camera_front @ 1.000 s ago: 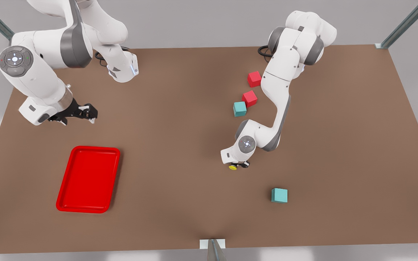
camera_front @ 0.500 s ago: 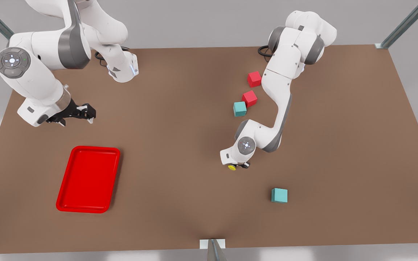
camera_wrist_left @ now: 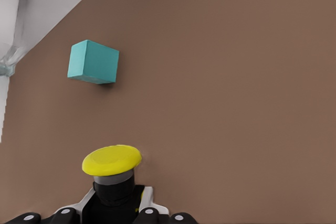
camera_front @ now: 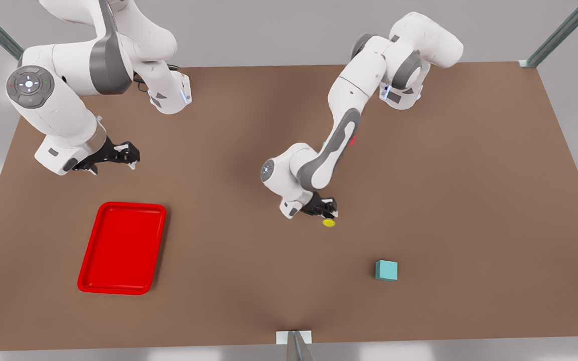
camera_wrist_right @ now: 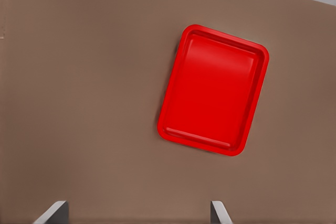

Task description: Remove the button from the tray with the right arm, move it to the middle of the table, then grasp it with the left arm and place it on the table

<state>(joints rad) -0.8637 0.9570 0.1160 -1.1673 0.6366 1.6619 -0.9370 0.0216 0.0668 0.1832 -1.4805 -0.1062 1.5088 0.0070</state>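
Front view: one button (camera_front: pixel 328 222), one tray (camera_front: pixel 122 247), one teal cube (camera_front: pixel 386 270).

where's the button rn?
The button sits near mid-table in the front view, held at the left gripper, up and toward that view's left of the teal cube, far from the tray.

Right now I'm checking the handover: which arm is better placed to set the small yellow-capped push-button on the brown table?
Left. The left gripper holds the yellow-capped button mid-table; the right gripper hangs open beyond the red tray.
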